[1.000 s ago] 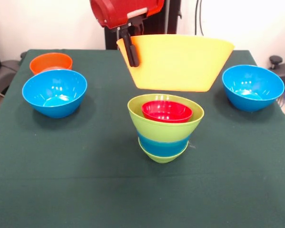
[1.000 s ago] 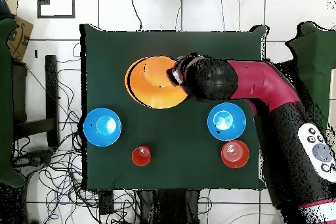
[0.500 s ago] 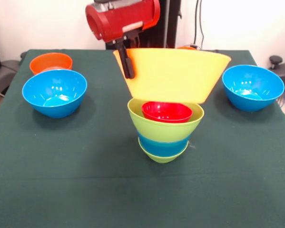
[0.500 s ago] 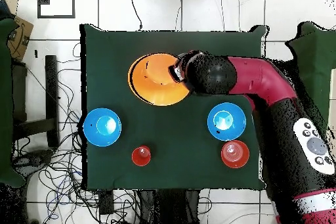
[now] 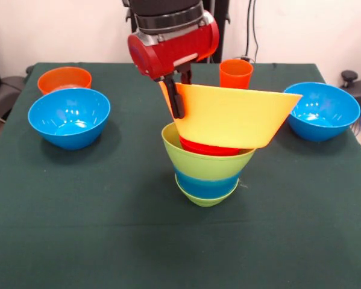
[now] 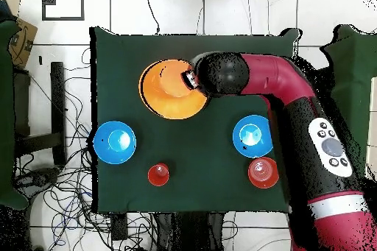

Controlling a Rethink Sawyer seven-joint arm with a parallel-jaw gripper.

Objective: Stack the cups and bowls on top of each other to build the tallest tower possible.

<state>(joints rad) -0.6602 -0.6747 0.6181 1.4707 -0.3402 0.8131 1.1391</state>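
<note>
My gripper (image 5: 179, 111) is shut on the left rim of the large yellow bowl (image 5: 237, 117); one black finger shows outside the rim. This bowl is tilted, left side higher. Its base sits in the mouth of the tower (image 5: 207, 174), a lime bowl over a blue band and a green bowl. A red bowl (image 5: 209, 148) peeks out under the yellow one. In the overhead view the gripper (image 6: 188, 79) holds the yellow bowl (image 6: 169, 92), which hides the tower. An orange cup (image 5: 235, 73) stands behind the tower and shows as well in the overhead view (image 6: 158, 174).
Two blue bowls stand apart on the green cloth, one at the left (image 5: 69, 117) and one at the right (image 5: 320, 110). An orange bowl (image 5: 64, 79) sits behind the left one. From overhead, the blue bowls (image 6: 115, 142) (image 6: 252, 135) and orange bowl (image 6: 263, 172) lie lower in the picture than the yellow bowl.
The arm has come down and toward the tower, lowering the yellow bowl from above it into the lime bowl's mouth. The bowl now tilts and covers most of the red bowl.
</note>
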